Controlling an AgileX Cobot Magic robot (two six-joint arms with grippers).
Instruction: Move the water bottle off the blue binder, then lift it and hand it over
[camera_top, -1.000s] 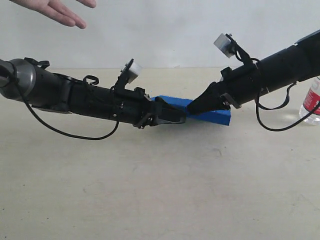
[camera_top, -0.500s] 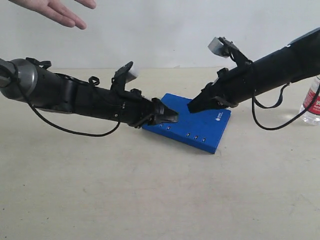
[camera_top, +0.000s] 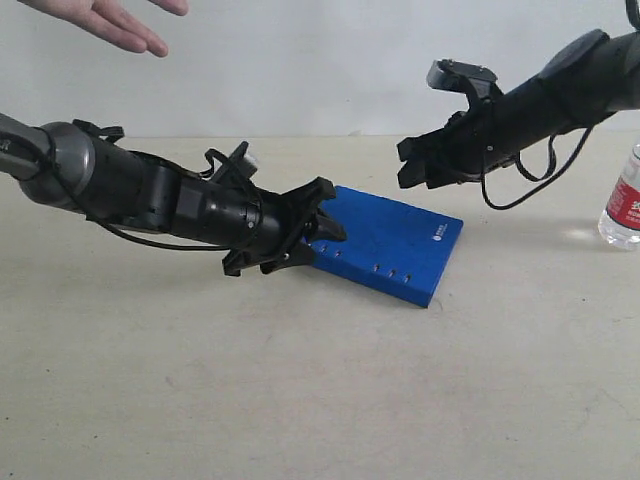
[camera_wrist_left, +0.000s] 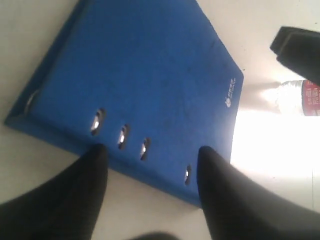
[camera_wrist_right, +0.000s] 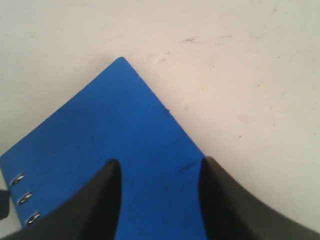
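— Where is the water bottle (camera_top: 625, 205)?
— Upright on the surface (camera_top: 300, 400), at the far right of the exterior view, well apart from the blue binder (camera_top: 390, 240) and from both my arms.
— And the binder?
— Flat on the surface, its slotted spine edge towards my left fingers (camera_wrist_left: 80, 190). They are spread, tips just beside that edge. I can't tell whether they touch it.
— Your right fingers (camera_wrist_right: 100, 205)?
— Spread too, empty, hovering above the binder's far edge. A person's open hand (camera_top: 110, 20) hangs at the upper left.
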